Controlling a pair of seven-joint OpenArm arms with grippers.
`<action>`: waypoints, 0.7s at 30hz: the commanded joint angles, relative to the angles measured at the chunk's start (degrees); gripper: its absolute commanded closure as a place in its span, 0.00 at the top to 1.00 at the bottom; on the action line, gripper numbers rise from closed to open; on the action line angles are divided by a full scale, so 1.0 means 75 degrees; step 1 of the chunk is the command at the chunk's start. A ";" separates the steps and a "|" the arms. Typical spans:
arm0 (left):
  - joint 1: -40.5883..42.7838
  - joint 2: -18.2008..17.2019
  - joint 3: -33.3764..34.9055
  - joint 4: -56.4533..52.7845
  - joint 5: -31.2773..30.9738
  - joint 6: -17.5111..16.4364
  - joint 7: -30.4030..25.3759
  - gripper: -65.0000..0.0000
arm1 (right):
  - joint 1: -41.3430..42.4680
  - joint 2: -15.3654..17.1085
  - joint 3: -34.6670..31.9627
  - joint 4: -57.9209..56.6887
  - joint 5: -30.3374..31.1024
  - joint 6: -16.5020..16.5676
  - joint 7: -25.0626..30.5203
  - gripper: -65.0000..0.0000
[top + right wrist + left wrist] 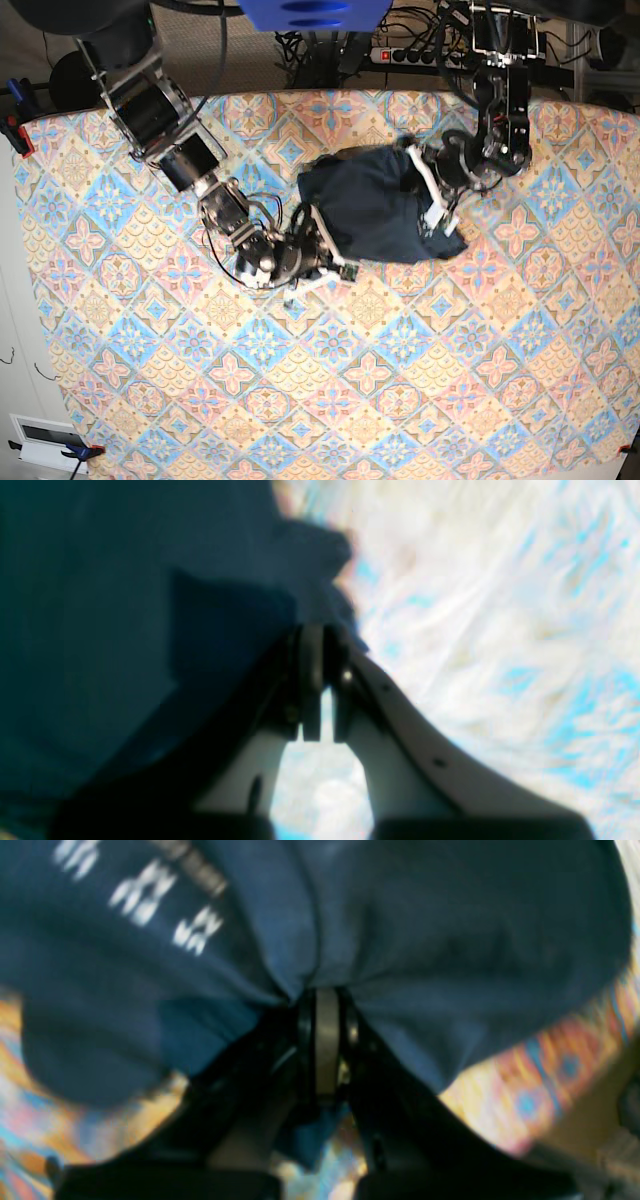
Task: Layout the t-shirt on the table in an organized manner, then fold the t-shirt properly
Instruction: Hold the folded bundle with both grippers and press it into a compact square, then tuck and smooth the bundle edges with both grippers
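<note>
The dark navy t-shirt (pixel 372 205) lies bunched in a crumpled heap on the patterned table (pixel 330 400), a little behind its middle. My left gripper (pixel 432 203) is at the heap's right side. In the left wrist view the left gripper (pixel 326 997) is shut on a pinched fold of the t-shirt (pixel 450 940), with the white printed label (pixel 145 900) to the upper left. My right gripper (pixel 322 243) is at the heap's lower left edge. Its close view shows the right gripper (pixel 320 637) shut on the t-shirt's (pixel 125 630) edge, with the jaws pressed together.
Cables and a power strip (pixel 405 52) lie beyond the table's far edge. A blue object (pixel 310 12) hangs at the top centre. A white device (pixel 45 435) sits off the table's near left corner. Patterned cloth spreads wide around the shirt.
</note>
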 commanded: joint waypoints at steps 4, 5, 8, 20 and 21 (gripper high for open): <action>-0.0657 -0.0088 0.0269 -0.0130 0.0312 0.0188 0.0029 0.00 | -0.0102 0.0540 -0.0014 0.0858 0.0253 0.0133 0.0070 0.05; -0.0810 -0.0088 0.0374 -0.0130 0.0312 0.0188 0.0029 0.00 | -0.0207 0.0669 -0.0014 0.1022 0.0253 0.0133 0.0070 0.05; -0.1185 -0.0088 0.0468 -0.0130 0.0312 0.0188 0.0029 0.00 | -0.0418 0.0868 0.0115 0.1327 0.0253 0.0133 0.0070 0.05; -0.0235 -0.0275 -0.0200 0.1242 0.0218 0.0188 0.0041 0.00 | -0.0758 0.0915 0.1756 0.1386 0.0253 0.0133 0.0082 0.05; -0.0071 -0.0264 -0.0399 0.1382 0.0218 0.0188 0.0029 0.00 | -0.0758 0.0915 0.1756 0.1374 0.0253 0.0133 0.0094 0.05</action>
